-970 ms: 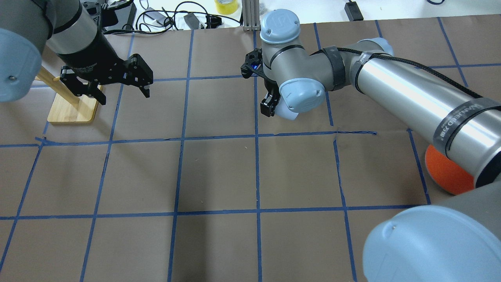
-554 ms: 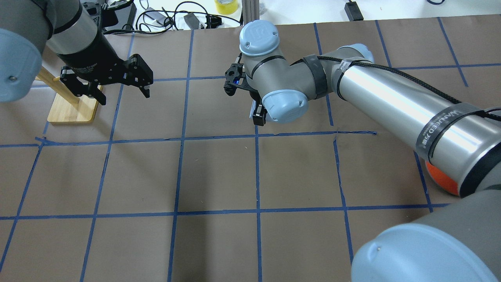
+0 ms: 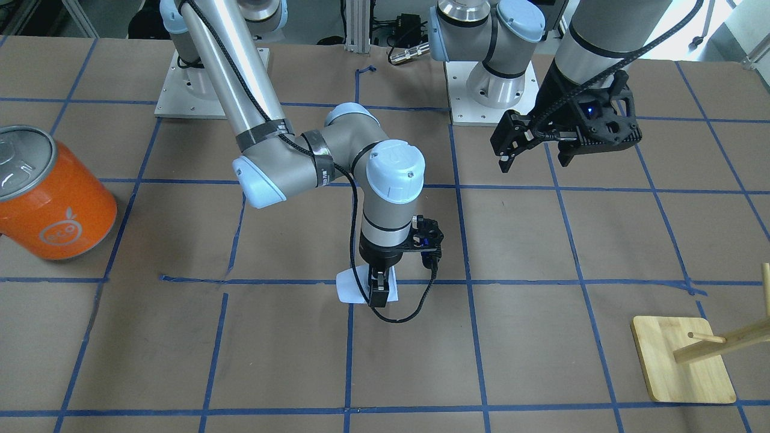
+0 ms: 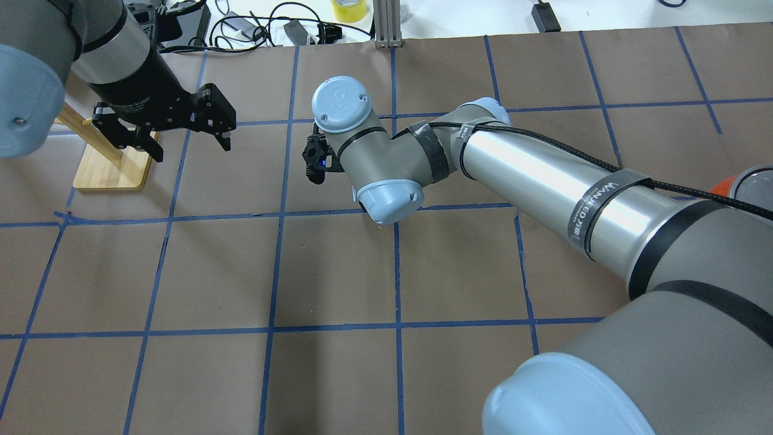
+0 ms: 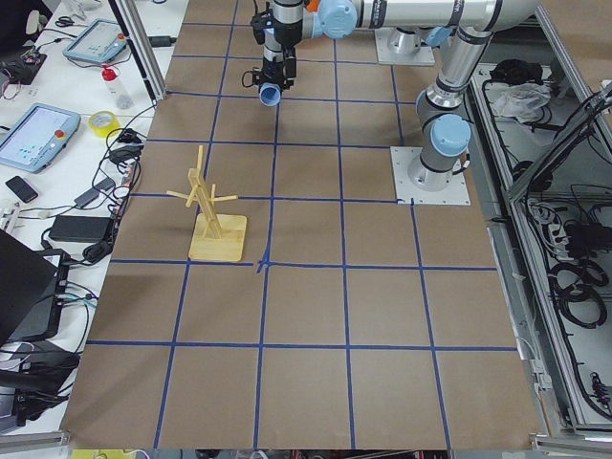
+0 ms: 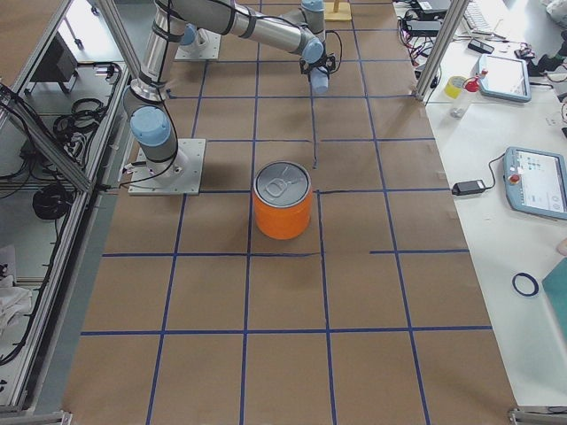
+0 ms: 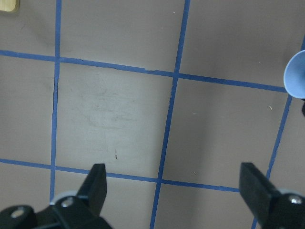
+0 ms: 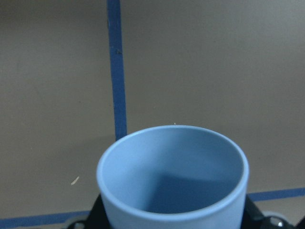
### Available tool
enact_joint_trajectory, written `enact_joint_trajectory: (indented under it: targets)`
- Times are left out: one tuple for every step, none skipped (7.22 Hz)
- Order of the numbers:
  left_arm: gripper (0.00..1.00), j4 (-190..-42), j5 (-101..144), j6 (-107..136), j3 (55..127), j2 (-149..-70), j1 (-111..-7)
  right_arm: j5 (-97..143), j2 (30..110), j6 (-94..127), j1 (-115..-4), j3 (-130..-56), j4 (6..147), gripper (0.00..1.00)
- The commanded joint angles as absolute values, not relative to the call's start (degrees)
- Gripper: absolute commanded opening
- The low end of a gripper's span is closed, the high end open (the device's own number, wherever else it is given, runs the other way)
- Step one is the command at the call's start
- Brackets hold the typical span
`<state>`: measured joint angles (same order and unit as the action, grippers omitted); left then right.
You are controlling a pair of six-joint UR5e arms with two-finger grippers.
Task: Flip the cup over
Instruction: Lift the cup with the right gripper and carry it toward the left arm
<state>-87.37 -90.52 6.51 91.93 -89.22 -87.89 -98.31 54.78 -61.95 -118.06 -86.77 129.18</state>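
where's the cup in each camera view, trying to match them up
Exterior front-facing: cup just below centre, in the right claw.
Overhead exterior: not visible, hidden under the right arm.
Exterior left: top, left of centre.
Exterior right: top centre.
Left wrist: cut off at the right edge.
Right wrist: fills the bottom centre.
Shared landmark: wooden stand, in all four exterior views.

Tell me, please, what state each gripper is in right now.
Left gripper: open, holding nothing.
Right gripper: closed on the cup.
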Motion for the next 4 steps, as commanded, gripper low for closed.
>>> enact_joint_trajectory:
  targets:
    - [1.00,-87.4,-90.5,6.5,91.9,-89.2,-87.9,-101.6,52.5,-55.8,-120.3,-85.8,128.8,0.00]
    - [1.00,-87.4,-90.4,6.6,92.0,-89.2,-87.9,-101.7,51.6,-56.1,-120.6,-85.2,128.8,0.00]
    - [1.00,-87.4,-90.5,6.6,92.0,-89.2,-87.9,-101.9,51.2,-57.6,-120.6,-84.8,128.6,0.00]
    - [1.00,-87.4,-90.5,6.5,91.9,-89.2,-87.9,-101.9,51.1,-57.7,-120.6,-84.9,128.5,0.00]
